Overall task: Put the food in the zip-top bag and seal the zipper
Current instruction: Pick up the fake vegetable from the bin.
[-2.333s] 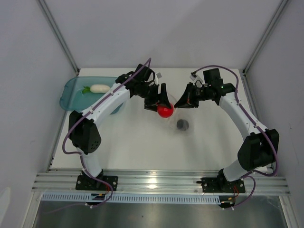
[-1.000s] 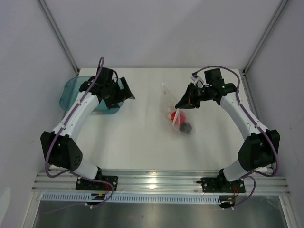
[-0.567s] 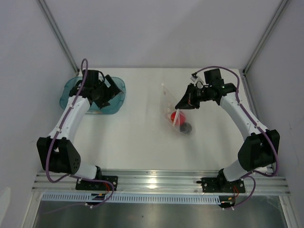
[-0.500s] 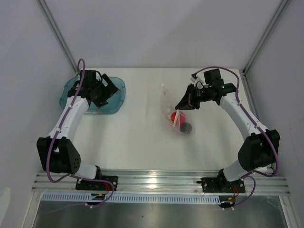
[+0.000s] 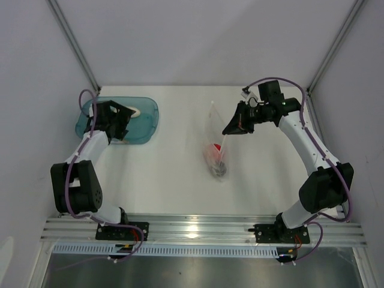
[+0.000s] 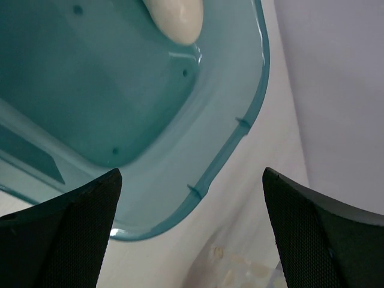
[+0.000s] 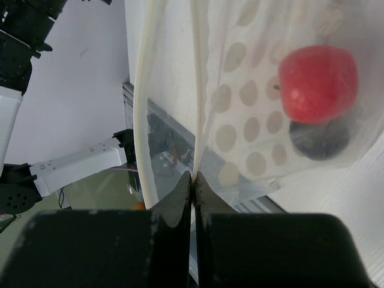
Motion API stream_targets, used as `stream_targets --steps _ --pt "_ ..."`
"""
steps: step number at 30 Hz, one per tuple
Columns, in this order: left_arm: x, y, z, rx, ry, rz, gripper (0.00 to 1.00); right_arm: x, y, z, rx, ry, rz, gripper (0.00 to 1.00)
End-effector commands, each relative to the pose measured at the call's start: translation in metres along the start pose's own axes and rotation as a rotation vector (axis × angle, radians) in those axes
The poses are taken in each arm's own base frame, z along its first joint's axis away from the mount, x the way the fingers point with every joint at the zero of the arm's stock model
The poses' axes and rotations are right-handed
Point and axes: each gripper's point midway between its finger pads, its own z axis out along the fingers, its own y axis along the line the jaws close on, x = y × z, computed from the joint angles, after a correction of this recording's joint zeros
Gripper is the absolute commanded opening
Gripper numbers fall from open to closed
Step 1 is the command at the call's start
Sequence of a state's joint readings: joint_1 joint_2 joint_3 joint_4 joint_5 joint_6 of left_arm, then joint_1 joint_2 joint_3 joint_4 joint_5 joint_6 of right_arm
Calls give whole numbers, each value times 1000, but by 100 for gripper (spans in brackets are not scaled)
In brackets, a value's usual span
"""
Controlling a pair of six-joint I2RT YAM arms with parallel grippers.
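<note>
Pinching zip-top bag [image 7: 240,90], right fingers [image 7: 173,209] clamped, left fingers [image 6: 54,240] splayed

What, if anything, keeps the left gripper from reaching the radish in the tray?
Nothing visible, so probably yes: the left gripper hovers open over the teal tray, and the radish lies uncovered just ahead of it.
</note>
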State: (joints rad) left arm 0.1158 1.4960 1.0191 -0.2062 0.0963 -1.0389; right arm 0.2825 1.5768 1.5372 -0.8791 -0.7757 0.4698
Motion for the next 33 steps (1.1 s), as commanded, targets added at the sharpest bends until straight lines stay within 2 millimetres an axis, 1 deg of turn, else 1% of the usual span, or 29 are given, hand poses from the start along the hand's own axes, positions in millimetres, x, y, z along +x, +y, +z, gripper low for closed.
stream_targets --steps 1,2,3,5,6,8,9,11,12,13,14,15,16,19,20,21,25,29,31,33 --pt "-48 -30 8 80 -161 -122 99 -2 2 -3 12 6 -13 0" --pt "-53 -28 11 76 -172 -142 99 -3 2 -4 14 3 -17 0" --pt "-54 -26 19 64 -168 -158 100 -3 0 -4 20 2 -14 0" --pt "-59 -32 26 64 -167 -199 100 -3 -3 -4 25 3 -9 0" --pt "-55 -23 37 32 -152 -220 100 -5 -5 -4 28 2 -7 0" --pt "-58 -27 43 29 -150 -267 100 -6 -8 -4 32 1 -4 0" --pt "-55 -19 52 -3 -134 -285 99 -7 -10 -4 36 0 0 0" --pt "-64 -20 58 -31 -162 -318 99 -7 -14 -2 43 5 10 0" --pt "-61 -16 62 -53 -153 -326 100 -7 -15 -1 43 6 10 0" --pt "-61 -13 70 -67 -145 -338 99 -8 -16 -1 47 6 13 0" --pt "-62 -12 74 -66 -140 -346 100 -8 -17 -1 50 7 14 0" --pt "-64 -17 76 -51 -134 -360 99 -9 -19 -1 53 7 14 0" --pt "-62 -13 82 -61 -132 -370 100 -9 -20 0 56 9 14 0" --pt "-67 -12 91 -52 -148 -379 99 -10 -25 -1 69 7 25 0" --pt "-70 -14 93 -46 -155 -381 100 -10 -26 -2 70 6 25 0" --pt "-69 -12 96 -54 -153 -380 100 -10 -28 -3 73 5 31 0" --pt "-76 -13 107 -56 -165 -386 100 -13 -34 -4 80 -1 48 0" --pt "-78 -7 121 -70 -165 -391 100 -15 -40 -5 87 -5 69 0" --pt "-82 -7 124 -67 -176 -393 100 -15 -41 -3 90 0 72 0" --pt "-80 0 129 -90 -171 -390 99 -16 -42 -3 94 -1 75 0"
